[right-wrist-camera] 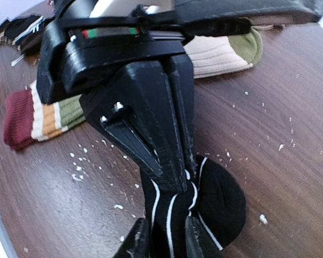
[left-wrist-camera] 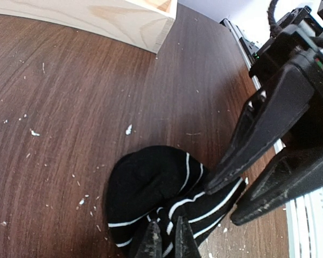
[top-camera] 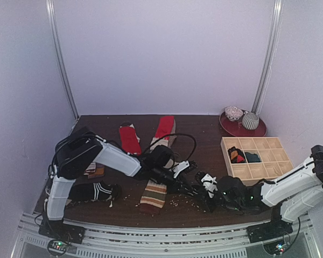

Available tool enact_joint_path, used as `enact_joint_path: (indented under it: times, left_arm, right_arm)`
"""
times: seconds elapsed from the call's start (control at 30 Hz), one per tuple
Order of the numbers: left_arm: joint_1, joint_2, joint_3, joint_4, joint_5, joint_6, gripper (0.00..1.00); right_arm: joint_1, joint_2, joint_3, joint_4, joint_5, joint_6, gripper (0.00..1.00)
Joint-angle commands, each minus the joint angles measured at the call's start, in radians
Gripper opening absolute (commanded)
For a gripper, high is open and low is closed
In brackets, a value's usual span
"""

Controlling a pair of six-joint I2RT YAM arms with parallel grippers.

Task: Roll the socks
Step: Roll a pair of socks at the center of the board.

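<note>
1. Right now you have the black striped sock (left-wrist-camera: 145,188) bunched on the dark wooden table (top-camera: 204,129), near its front edge and a little right of centre, between your two arms.
2. Your left gripper (left-wrist-camera: 167,240) is closed tight on the sock's striped end, with the fingertips pinched together on the fabric.
3. Your right gripper (right-wrist-camera: 166,242) comes in from the opposite side. Its fingers sit on either side of the same sock, still closing, and so it does not grip yet. The two grippers are almost touching over the sock.
4. Just left of them lies the beige banded sock (top-camera: 153,194), flat on the table. A second black sock (top-camera: 94,191) lies further left by your left arm's base.
5. Two red socks (top-camera: 129,138) lie side by side towards the back of the table.
6. The pale wooden tray (top-camera: 257,141) sits to the right and well apart from the held sock. Two neighbouring compartments on its left side are filled, one with a black-and-orange bundle (top-camera: 236,155) and the next with a dark teal bundle (top-camera: 252,157).
7. Behind the tray, a red plate (top-camera: 258,130) holds a pale patterned bowl (top-camera: 233,113) and, just beside it, a grey ribbed cup (top-camera: 250,120).
8. White crumbs (left-wrist-camera: 128,129) are scattered over the table around the sock.
</note>
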Motion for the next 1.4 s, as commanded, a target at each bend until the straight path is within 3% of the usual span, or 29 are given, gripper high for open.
enact_joint_path:
  times: [0.0, 0.17, 0.3, 0.33, 0.37, 0.4, 0.43, 0.57, 0.77, 0.97, 1.23, 1.37]
  left_arm:
    - [0.026, 0.120, -0.073, -0.317, -0.194, 0.015, 0.00]
    - [0.026, 0.035, -0.115, -0.196, -0.224, 0.013, 0.10]
    - [0.026, -0.113, -0.222, 0.073, -0.218, 0.031, 0.11]
    - [0.026, -0.153, -0.260, 0.165, -0.213, 0.040, 0.19]
    - [0.026, -0.185, -0.294, 0.252, -0.202, 0.049, 0.37]
    - [0.026, -0.210, -0.331, 0.332, -0.190, 0.067, 0.45]
    - [0.025, -0.226, -0.347, 0.387, -0.170, 0.088, 0.47]
    - [0.019, -0.229, -0.378, 0.552, -0.071, 0.160, 0.47]
    - [0.010, -0.182, -0.368, 0.667, -0.003, 0.176, 0.49]
    - [-0.007, -0.076, -0.267, 0.606, 0.048, 0.200, 0.49]
    - [-0.030, -0.001, -0.208, 0.543, 0.015, 0.225, 0.49]
    - [-0.030, 0.013, -0.195, 0.491, 0.016, 0.244, 0.37]
  right_arm:
    - [0.004, 0.035, 0.022, 0.015, 0.001, 0.046, 0.16]
    - [-0.002, 0.066, -0.003, 0.006, -0.020, 0.176, 0.10]
    - [-0.012, 0.040, -0.070, 0.019, -0.046, 0.300, 0.09]
    - [-0.021, 0.030, -0.090, 0.025, -0.056, 0.329, 0.10]
    - [-0.031, 0.018, -0.111, 0.032, -0.071, 0.352, 0.10]
    - [-0.044, 0.007, -0.130, 0.039, -0.086, 0.374, 0.10]
    - [-0.059, -0.002, -0.149, 0.046, -0.101, 0.397, 0.10]
    - [-0.112, -0.027, -0.190, 0.060, -0.175, 0.430, 0.10]
    - [-0.184, 0.013, -0.186, 0.067, -0.334, 0.436, 0.10]
    - [-0.225, 0.096, -0.168, 0.090, -0.410, 0.441, 0.10]
    - [-0.232, 0.125, -0.145, 0.079, -0.441, 0.436, 0.09]
    - [-0.239, 0.112, -0.140, 0.053, -0.447, 0.435, 0.10]
